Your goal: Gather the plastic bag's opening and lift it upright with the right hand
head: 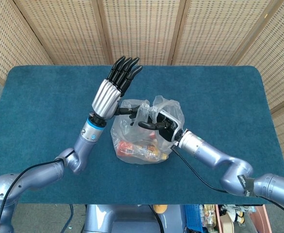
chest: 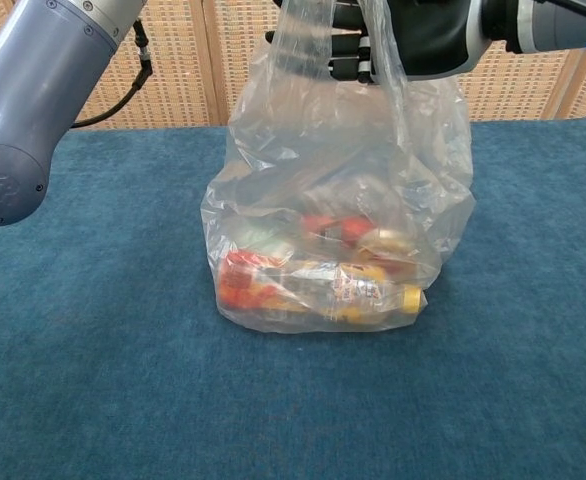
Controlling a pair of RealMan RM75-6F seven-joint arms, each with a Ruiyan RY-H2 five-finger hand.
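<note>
Your right hand (head: 162, 124) grips the gathered top of the plastic bag (head: 141, 141), its dark fingers (head: 149, 125) curled into the bunched film at the opening. In the chest view the same hand (chest: 413, 35) sits at the very top of the bag (chest: 338, 190), with a strip of plastic drawn up across its fingers (chest: 345, 68) and out of the frame. You cannot tell from either view how tightly the fingers close, only that the film is caught among them.

The bag stands upright on the blue table (head: 45, 102), its base resting on the cloth near the table's middle. The upper part is pulled into loose folds beneath your hand, while the lower part bulges around a yellow-capped bottle and other red and yellow items lying at the bottom.

Your left hand (head: 114, 87) holds nothing. It is raised just beside the bag on its left, palm flat, fingers (head: 125, 70) stretched straight and held close together, pointing away from you. Its thumb reaches toward the bag's rim; contact there is unclear. In the chest view only the left forearm (chest: 43, 90) shows, above the table to the bag's left.
</note>
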